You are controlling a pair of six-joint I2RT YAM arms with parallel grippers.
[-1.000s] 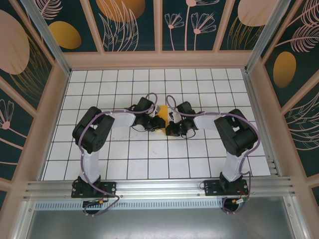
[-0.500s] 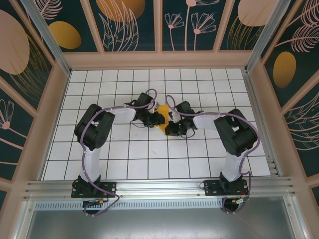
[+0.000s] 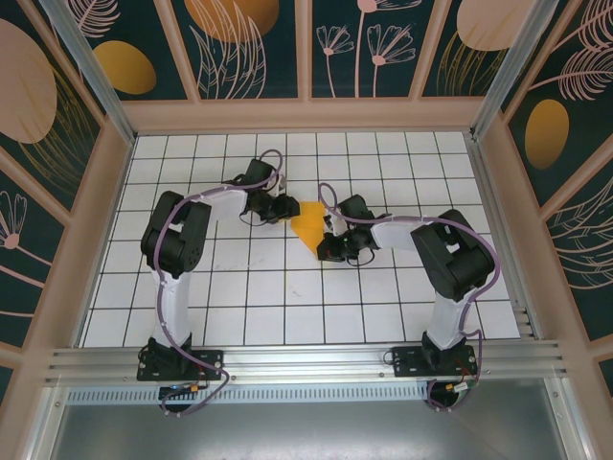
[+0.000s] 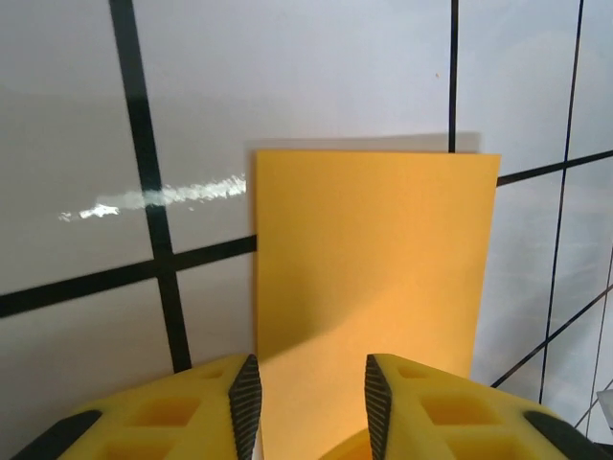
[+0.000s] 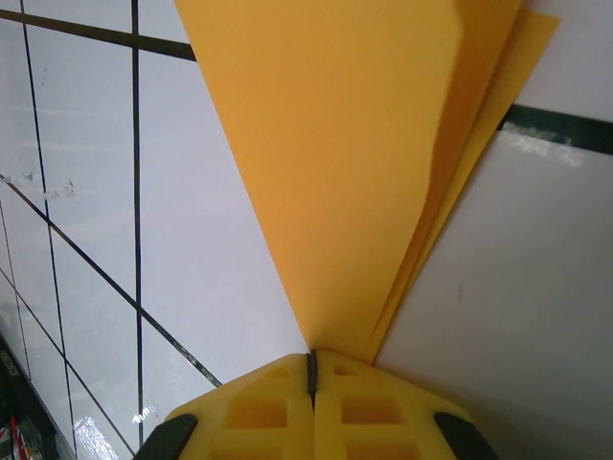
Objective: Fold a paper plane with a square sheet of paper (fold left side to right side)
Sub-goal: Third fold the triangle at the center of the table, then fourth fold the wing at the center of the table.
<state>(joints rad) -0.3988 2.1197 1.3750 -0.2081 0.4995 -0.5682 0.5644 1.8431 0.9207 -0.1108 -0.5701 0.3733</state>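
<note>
**Tip pinched, near edge cut off**

The thin orange-yellow folded paper sheet was seen mid-table on the white tiled floor w/ black grid lines, between both arms. Its pointed tip was hidden inside the right gripper, which was clenched on it, w/ layers fanned apart beyond. The left gripper was held w/ fingers parted and nothing clamped. The paper's near edge was cut off behind them. In the top view, fingertips were hard to make out.

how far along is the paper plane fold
Done: the paper is already creased into a layered, pointed wedge. In hand: the right hand pinches its narrow tip; the left hand is open by the wide end. Left: no slim dart yet, so more folds remain.
</note>
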